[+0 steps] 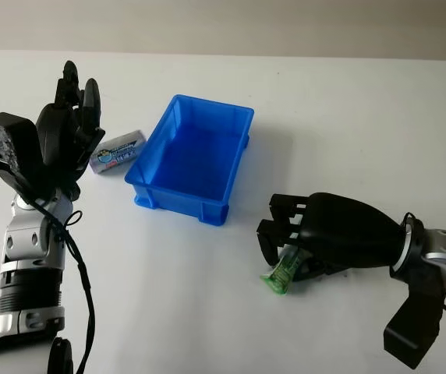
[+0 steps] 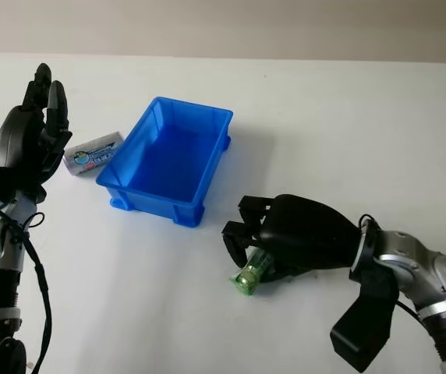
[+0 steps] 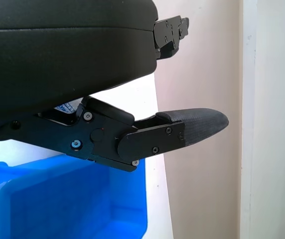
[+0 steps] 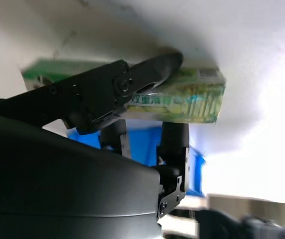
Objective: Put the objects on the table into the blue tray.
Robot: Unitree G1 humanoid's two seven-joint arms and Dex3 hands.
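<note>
The blue tray (image 1: 180, 201) stands empty at the middle of the white table. A small green box (image 1: 280, 276) lies on the table to the tray's front right. My right hand (image 1: 281, 241) covers it from the right and is closing on it. In the right wrist view a black finger (image 4: 132, 79) crosses the green box (image 4: 197, 97). A silver-white packet (image 1: 118, 150) lies against the tray's left side. My left hand (image 1: 75, 93) is held up above the table just left of that packet, open and holding nothing.
The table's far edge meets a beige wall. Bare white tabletop stretches behind the tray and to its right. In the left wrist view the tray's wall (image 3: 58, 199) shows below the left hand's finger (image 3: 197, 124).
</note>
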